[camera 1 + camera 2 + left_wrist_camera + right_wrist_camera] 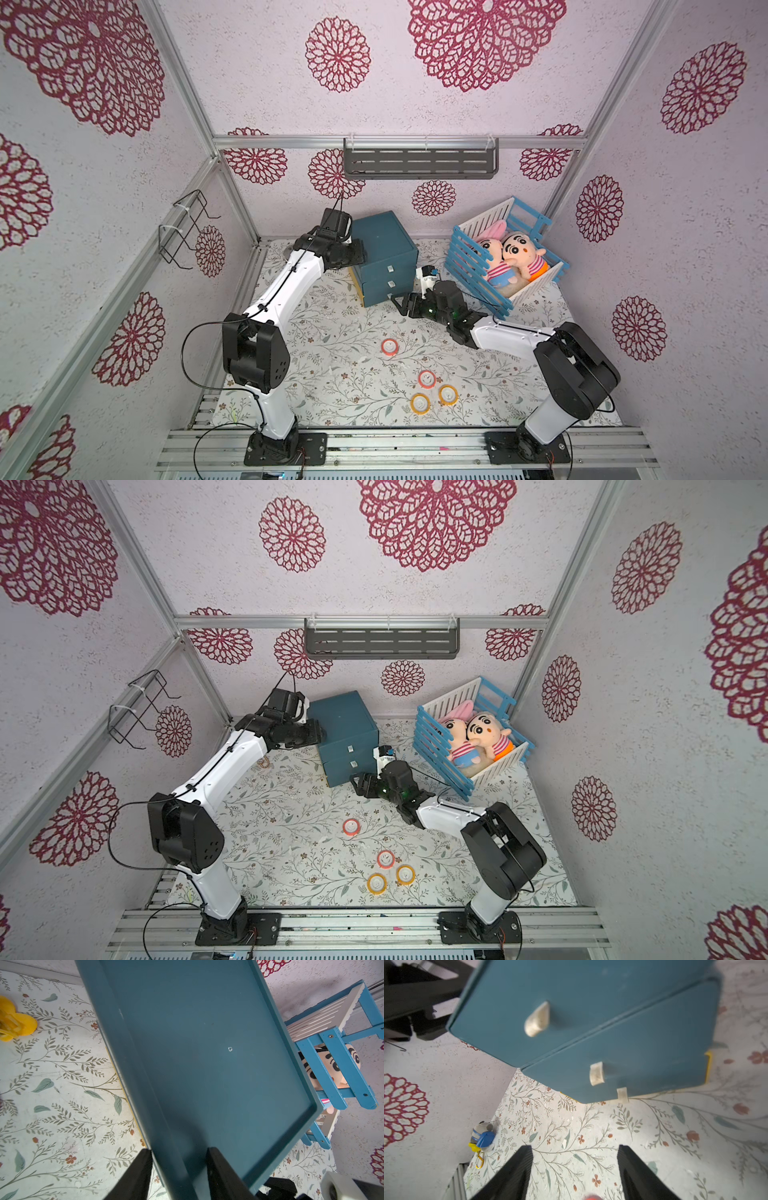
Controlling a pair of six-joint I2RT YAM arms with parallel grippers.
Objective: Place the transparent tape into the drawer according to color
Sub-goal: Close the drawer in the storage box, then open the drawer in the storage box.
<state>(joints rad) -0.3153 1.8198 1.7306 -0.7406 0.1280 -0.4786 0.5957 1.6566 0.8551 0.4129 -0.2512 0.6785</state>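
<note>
4 tape rolls lie flat on the table [332,316], well apart from the cabinet [384,245]: 1 red roll [390,347] mid-table, another red roll [427,379] just beside 2 yellow rolls [448,394] [420,403]. No purple roll shows. The right gripper [574,1147], jaws spread and empty, faces the lowest handle [622,1095]. The left gripper [178,1149] straddles the cabinet's top rim; its jaws are opening, not clamping. The rolls are probably light, stiff and smooth-edged. Each is best pinched from above across its outer rim.
</note>
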